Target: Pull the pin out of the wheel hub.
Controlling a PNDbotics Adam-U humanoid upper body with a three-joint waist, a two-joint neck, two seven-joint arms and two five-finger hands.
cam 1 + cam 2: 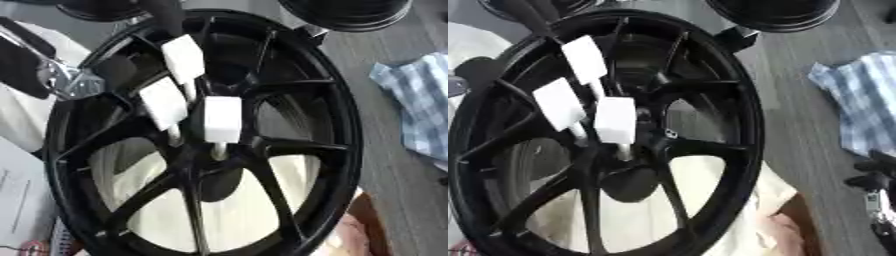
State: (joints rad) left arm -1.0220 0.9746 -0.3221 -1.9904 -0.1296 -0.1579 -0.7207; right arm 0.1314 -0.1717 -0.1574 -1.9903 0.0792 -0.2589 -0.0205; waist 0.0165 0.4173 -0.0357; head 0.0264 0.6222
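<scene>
At the 9 o'clock edge, a black and silver mechanical part that looks like the left robot hand [48, 75] sits against the outer rim of the wheel; whether it is open or closed cannot be told, and it is not seen holding anything. Below it, towards 7 o'clock, a white sheet of paper [16, 200] lies on the surface [385, 170].

The black wheel [346, 150] fills the middle of the view, lying over something white that shows between its spokes. Three pins with white block heads stand close together at the wheel hub [206, 165]: the left pin [164, 102], the upper pin [184, 59] at about 12 o'clock from the hub, and the right pin [222, 119], whose pale shaft runs down into the hub. A dark bar meets the upper pin from above.

At 3 o'clock lies a blue checked cloth [420, 105]. At 4 o'clock in the right eye view, the right robot hand [875, 197] shows at the edge, well apart from the pins; its state cannot be told.
</scene>
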